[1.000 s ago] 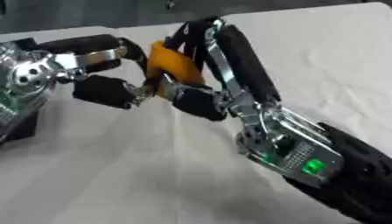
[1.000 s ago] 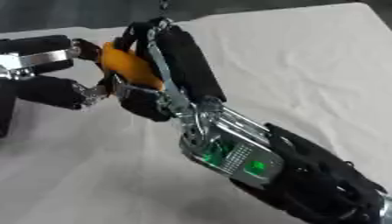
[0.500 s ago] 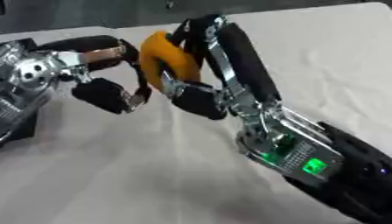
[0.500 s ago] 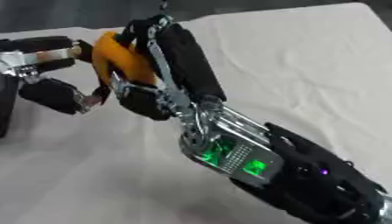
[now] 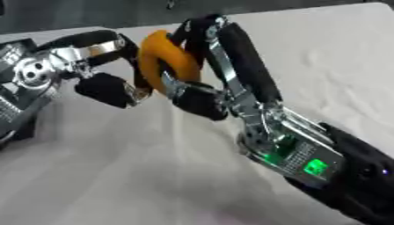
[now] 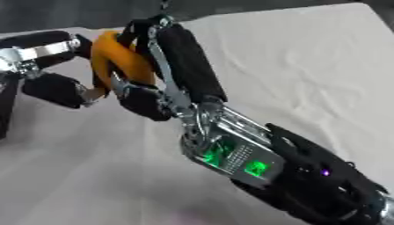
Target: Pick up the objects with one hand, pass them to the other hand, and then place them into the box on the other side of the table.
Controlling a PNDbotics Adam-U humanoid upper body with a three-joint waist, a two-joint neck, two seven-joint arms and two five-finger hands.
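Black hands (image 5: 223,74), silver joints, green lights

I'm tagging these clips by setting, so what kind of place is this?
Probably a lab or test bench: a table under a white cloth, and two robot hands sharing an orange object.

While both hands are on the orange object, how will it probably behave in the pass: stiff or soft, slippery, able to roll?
The orange object looks like a thick curved ring, and it changes shape when squeezed, so it is probably soft. Its surface seems smooth, so it may slip between the right hand and the left hand. If dropped on the cloth-covered table, its rounded shape might roll.
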